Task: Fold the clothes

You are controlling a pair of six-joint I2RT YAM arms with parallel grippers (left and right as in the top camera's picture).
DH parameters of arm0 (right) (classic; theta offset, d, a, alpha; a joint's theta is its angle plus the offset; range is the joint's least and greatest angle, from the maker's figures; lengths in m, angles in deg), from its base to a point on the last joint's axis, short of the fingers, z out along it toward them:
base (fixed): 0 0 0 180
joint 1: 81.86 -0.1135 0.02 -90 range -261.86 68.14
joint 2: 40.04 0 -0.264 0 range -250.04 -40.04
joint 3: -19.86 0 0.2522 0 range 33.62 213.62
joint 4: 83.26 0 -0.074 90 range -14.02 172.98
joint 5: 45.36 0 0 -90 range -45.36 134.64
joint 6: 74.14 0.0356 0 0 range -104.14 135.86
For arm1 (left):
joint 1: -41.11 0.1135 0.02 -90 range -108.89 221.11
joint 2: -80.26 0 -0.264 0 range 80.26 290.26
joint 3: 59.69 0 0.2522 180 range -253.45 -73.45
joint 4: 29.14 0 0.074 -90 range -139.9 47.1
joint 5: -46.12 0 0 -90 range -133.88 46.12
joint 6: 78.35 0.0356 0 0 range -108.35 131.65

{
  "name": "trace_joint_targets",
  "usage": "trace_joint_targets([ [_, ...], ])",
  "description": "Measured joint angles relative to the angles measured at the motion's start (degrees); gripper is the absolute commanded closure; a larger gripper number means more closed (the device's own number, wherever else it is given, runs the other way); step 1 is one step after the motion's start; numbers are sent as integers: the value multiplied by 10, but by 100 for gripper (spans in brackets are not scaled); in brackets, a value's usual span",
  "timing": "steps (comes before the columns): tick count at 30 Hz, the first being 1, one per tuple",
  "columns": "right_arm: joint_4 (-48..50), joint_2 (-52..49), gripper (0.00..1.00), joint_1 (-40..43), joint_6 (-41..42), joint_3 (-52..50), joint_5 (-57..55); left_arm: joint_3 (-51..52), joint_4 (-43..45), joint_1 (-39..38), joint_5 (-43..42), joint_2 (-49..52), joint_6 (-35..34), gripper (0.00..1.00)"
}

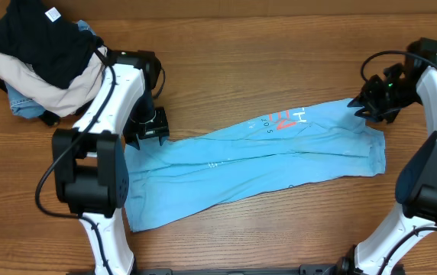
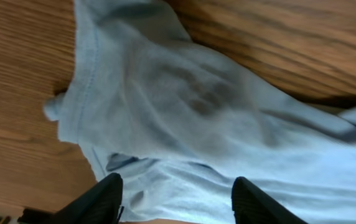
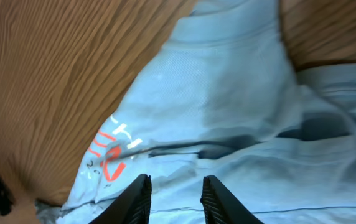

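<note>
Your left gripper sits low over the left end of the T-shirt, its 2 fingers spread wide with blue cloth showing between them. Your right gripper is at the shirt's upper right corner, fingers parted by a narrower gap and pinching nothing. The shirt lies on the tabletop as 1 long wrinkled band, running from the lower left to the right of the overhead frame, red lettering facing up. A pile of other garments sits in the upper left corner.
</note>
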Motion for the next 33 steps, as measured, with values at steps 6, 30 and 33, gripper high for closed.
trace_joint_targets([
  [6,-2,0,68,-13,-2,0,-6,1,-2,12,10,35,-13,87],
  [30,14,0,64,-13,-3,0,-7,16,71,17,79,35,11,82],
  [33,14,0,64,-13,-3,0,-6,17,76,17,76,35,12,96],
])
